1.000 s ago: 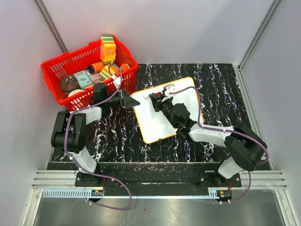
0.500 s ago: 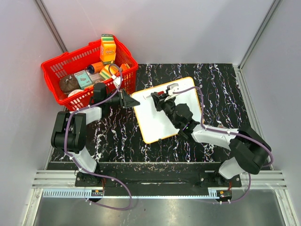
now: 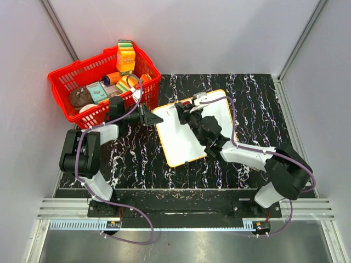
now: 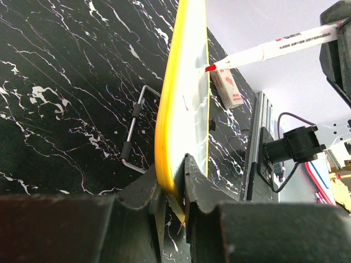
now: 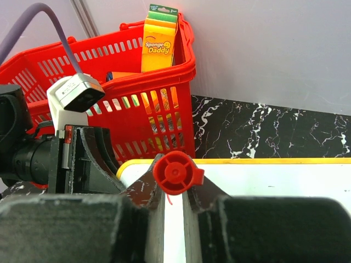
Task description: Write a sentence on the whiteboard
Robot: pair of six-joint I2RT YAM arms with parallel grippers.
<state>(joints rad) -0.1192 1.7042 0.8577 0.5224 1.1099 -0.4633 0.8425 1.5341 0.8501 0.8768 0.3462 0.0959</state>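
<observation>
**On the counter (image 3: pixel 258 98): marker shifts toward the board's far-left corner**

My left fingers (image 3: pixel 155 116) stay clamped on the left edge of the whiteboard (image 3: pixel 186 143), which is held tilted above the counter beside the red basket (image 3: pixel 67 112). Over the last second my right fingers (image 3: pixel 182 111), closed on the red marker (image 4: pixel 274 48), have slid toward the far edge. The tip now touches the white face. I judge a line of writing is starting there.

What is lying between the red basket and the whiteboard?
The left gripper, its fingers clamped on the whiteboard's edge beside the basket; the top view shows it.
</observation>
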